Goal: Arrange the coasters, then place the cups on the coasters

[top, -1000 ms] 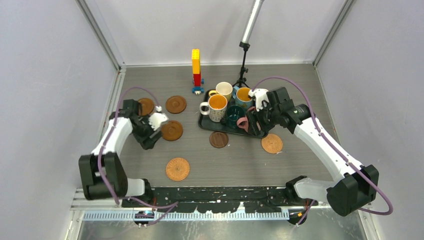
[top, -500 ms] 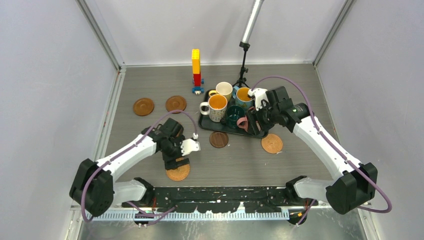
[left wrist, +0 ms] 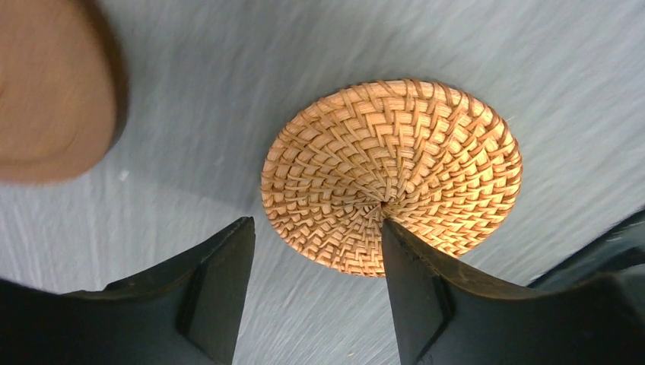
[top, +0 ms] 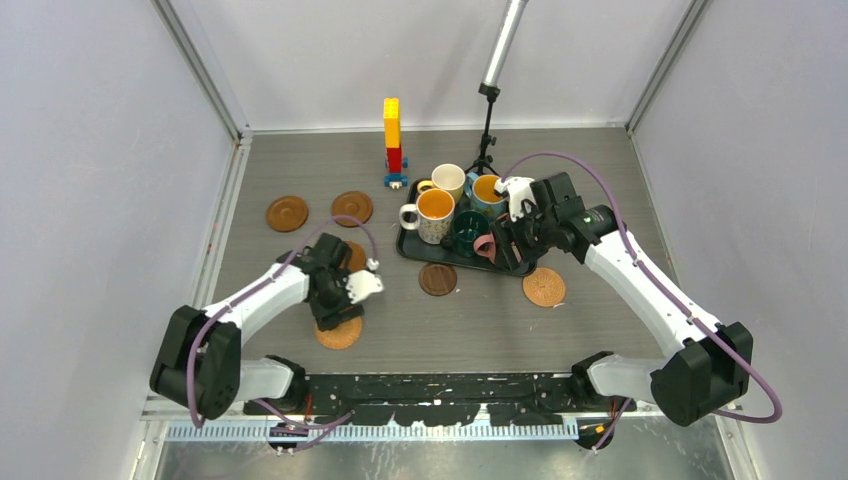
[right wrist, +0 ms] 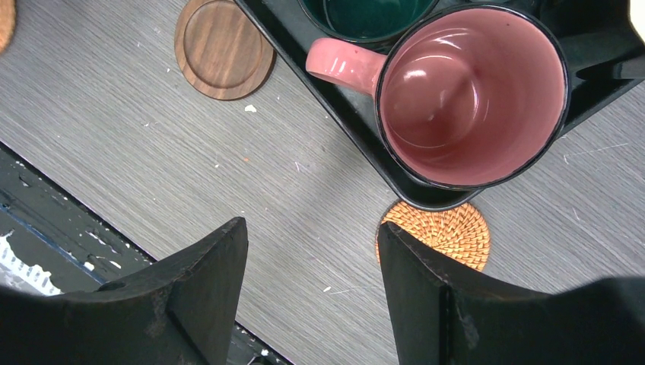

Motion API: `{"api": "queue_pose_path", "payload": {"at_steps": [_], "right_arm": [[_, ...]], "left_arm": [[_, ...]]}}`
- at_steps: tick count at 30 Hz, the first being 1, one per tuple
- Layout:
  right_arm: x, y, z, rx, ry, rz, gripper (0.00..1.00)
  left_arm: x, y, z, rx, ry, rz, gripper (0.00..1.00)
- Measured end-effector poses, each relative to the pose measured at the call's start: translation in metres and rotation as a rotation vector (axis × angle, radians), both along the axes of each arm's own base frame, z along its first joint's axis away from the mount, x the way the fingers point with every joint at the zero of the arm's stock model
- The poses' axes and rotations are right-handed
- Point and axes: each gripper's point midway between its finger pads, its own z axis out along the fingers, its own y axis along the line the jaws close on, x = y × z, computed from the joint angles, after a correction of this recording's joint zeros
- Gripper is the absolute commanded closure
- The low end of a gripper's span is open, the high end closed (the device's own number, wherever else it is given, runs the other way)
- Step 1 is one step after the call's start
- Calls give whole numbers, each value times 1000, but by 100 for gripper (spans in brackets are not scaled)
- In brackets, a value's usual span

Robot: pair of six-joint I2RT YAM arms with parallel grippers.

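Upright, pink cup (right wrist: 471,91) and teal cup (right wrist: 365,11) occupy tray (right wrist: 338,103).

A yellow, red and blue brick tower (top: 392,140) stands upright near the grey surface's (top: 300,160) far edge. A black tray (right wrist: 357,106) lies mid-surface, with a tripod stand (top: 485,150) just behind it.

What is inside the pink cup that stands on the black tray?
Nothing. The right wrist view looks straight into the pink cup: only its bare glossy bottom shows. The part of the black tray beneath the cup is covered.
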Motion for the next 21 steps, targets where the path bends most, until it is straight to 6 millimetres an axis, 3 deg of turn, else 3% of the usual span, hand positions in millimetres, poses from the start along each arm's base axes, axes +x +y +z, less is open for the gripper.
{"api": "queue_pose_path", "payload": {"at_steps": [13, 16, 21], "right_arm": [[0, 0, 0, -3, -3, 6, 32], [0, 0, -1, -3, -1, 6, 33], [1, 0, -3, -8, 3, 9, 33]], "left_arm": [[56, 138, 3, 138, 15, 264, 42], [85, 156, 4, 146, 21, 327, 42], [131, 166, 8, 134, -35, 378, 43]]}}
